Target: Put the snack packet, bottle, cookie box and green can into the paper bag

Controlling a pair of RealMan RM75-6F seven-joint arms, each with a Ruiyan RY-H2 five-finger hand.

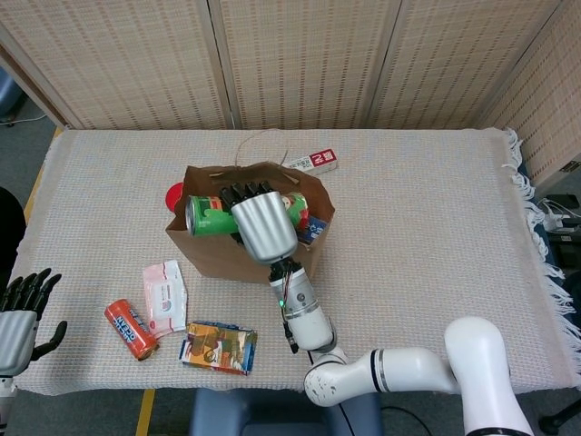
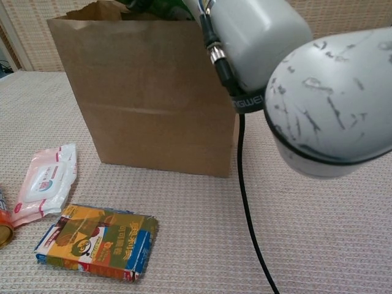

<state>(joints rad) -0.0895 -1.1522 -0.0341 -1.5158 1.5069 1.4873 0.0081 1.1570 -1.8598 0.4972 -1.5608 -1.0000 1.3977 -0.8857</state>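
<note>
The fingers (image 1: 238, 193) of the right hand (image 1: 263, 224) are wrapping around the green can (image 1: 207, 215), holding it on its side right over the open mouth of the paper bag (image 1: 218, 256). The can's metal end is pointing toward the bag's left wall, and its other end is reaching toward the bag's right wall. From the chest view, the bag (image 2: 153, 104) is standing upright on the counter (image 2: 318, 226), with a bit of green showing above its top rim and the right arm (image 2: 288, 73) looming over its right side.

The left hand (image 1: 20, 318) is hanging off the counter edge, well to the left of the bag, with its fingers spread apart and holding nothing.

In front of the bag, toward its left, a pink wipes pack (image 1: 164, 295) is lying flat. Just left of that, further from the bag, an orange can (image 1: 130, 329) is lying on its side. A snack packet (image 1: 218, 347) is lying flat in front of the bag, nearest the robot. Behind the bag, a red-and-white box (image 1: 313, 163) is lying on the counter. Something red (image 1: 172, 194) is peeking out at the bag's left rear corner; what it is cannot be told.
</note>
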